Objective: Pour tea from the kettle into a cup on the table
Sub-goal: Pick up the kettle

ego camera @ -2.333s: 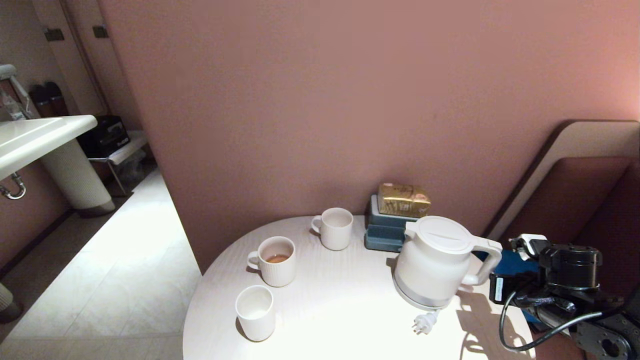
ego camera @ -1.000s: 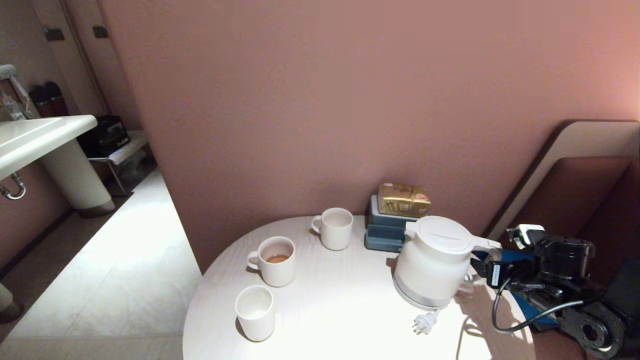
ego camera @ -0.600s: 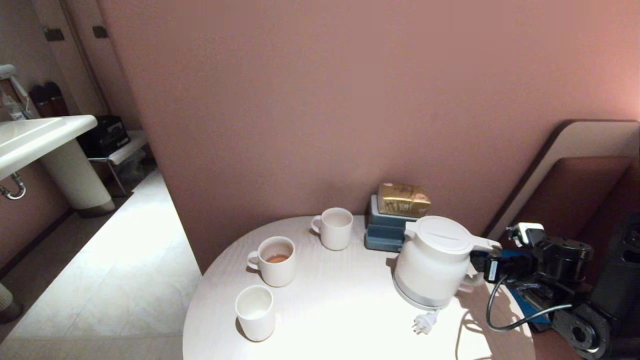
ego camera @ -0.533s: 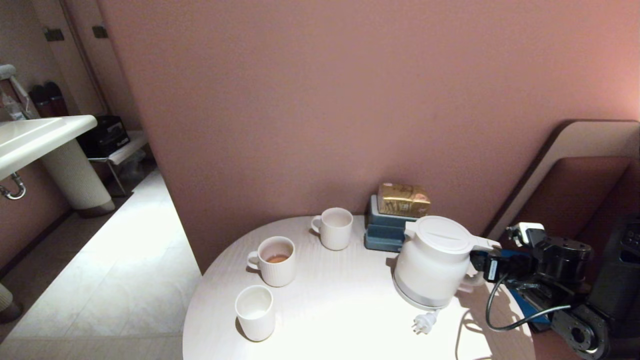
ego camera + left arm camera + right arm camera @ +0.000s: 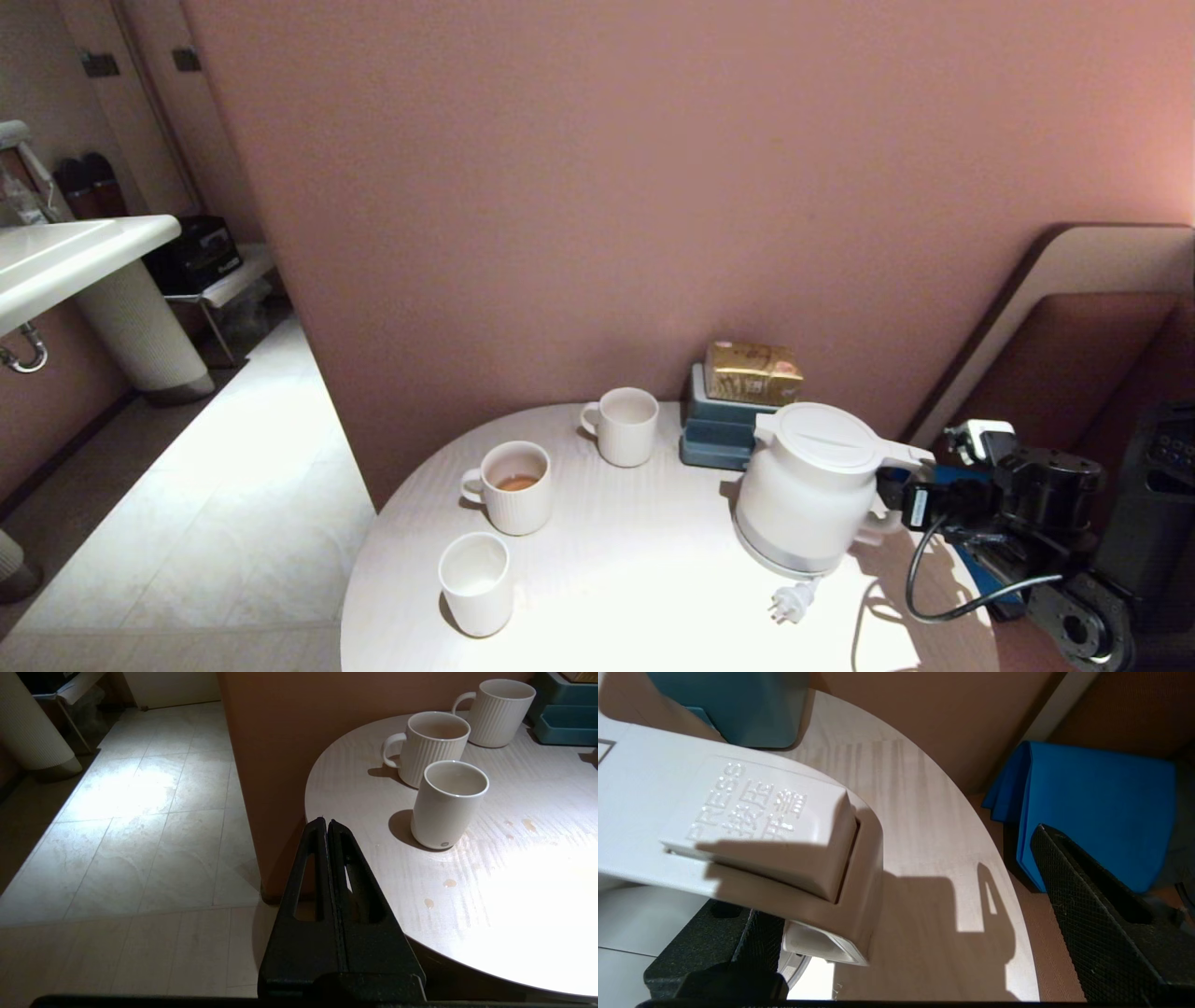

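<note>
The right gripper (image 5: 896,933) has its fingers (image 5: 1101,933) spread wide, one on each side of the kettle's handle (image 5: 817,858). They straddle it without clamping; one finger sits low beside the handle's underside and the other stands well clear over the surface edge. Nothing is grasped. The handle top carries a raised press button with embossed lettering (Latin and Chinese characters).

In the head view this gripper (image 5: 901,504) reaches in from the right at handle height, a black cable looping beneath it. The kettle (image 5: 812,485) stands upright on the round white surface (image 5: 653,597), lid shut, spout turned toward the cups, with a loose white plug (image 5: 792,602) lying just in front of its base.

The left gripper (image 5: 327,828) has its fingers pressed flat together, empty, hanging off the surface's near-left edge, above the tiled floor (image 5: 131,812).

The cup (image 5: 476,583), plain and handleless, stands near the front-left edge, well apart from the kettle. Behind it is a ribbed mug (image 5: 512,487) with tea (image 5: 518,483) in its bottom, then a second ribbed mug (image 5: 624,426). A blue-grey box stack (image 5: 719,434) with a gold packet (image 5: 752,372) on top stands by the wall, and a few small droplets (image 5: 448,883) dot the surface near the cup.
</note>
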Tool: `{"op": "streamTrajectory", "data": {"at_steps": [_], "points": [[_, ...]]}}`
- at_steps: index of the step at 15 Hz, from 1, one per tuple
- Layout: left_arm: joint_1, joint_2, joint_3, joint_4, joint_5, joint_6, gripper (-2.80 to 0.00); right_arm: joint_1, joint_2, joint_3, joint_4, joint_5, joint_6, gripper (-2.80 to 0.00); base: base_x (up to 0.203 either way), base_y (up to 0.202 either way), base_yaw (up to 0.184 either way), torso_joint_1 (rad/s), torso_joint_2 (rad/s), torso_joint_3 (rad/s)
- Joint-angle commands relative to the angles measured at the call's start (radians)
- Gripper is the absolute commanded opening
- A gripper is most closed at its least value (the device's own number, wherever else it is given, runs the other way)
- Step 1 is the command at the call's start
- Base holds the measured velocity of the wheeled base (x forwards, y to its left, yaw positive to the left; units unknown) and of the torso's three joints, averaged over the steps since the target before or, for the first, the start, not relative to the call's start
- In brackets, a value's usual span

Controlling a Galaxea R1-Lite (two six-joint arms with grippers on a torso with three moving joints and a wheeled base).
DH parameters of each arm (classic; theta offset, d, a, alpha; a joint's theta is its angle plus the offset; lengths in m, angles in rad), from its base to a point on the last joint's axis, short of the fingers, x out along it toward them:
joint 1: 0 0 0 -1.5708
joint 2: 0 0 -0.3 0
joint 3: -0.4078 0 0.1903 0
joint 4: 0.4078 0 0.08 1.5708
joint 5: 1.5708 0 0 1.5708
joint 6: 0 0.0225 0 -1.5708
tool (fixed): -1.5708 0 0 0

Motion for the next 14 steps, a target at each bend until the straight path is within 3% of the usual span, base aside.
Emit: {"op": "streamTrajectory", "data": {"at_steps": [1, 8, 9, 14], "points": [[0.000, 0.001, 0.000, 0.001, -0.001, 0.000, -2.80, 0.000, 0.000, -0.006, -0.009, 0.000, 0.000, 0.00, 0.000, 0.000, 0.000, 0.000, 0.00, 0.000], [0.000, 0.001, 0.001, 0.001, 0.000, 0.000, -2.80, 0.000, -0.001, -0.023, -0.009, -0.001, -0.001, 0.00, 0.000, 0.000, 0.000, 0.000, 0.00, 0.000], [0.000, 0.001, 0.001, 0.001, 0.000, 0.000, -2.80, 0.000, -0.001, -0.023, -0.009, -0.001, -0.001, -2.80, 0.000, 0.000, 0.000, 0.000, 0.00, 0.000], [0.000, 0.001, 0.000, 0.001, 0.000, 0.000, -2.80, 0.000, -0.003, -0.026, -0.009, -0.001, -0.001, -2.80, 0.000, 0.000, 0.000, 0.000, 0.00, 0.000]]}}
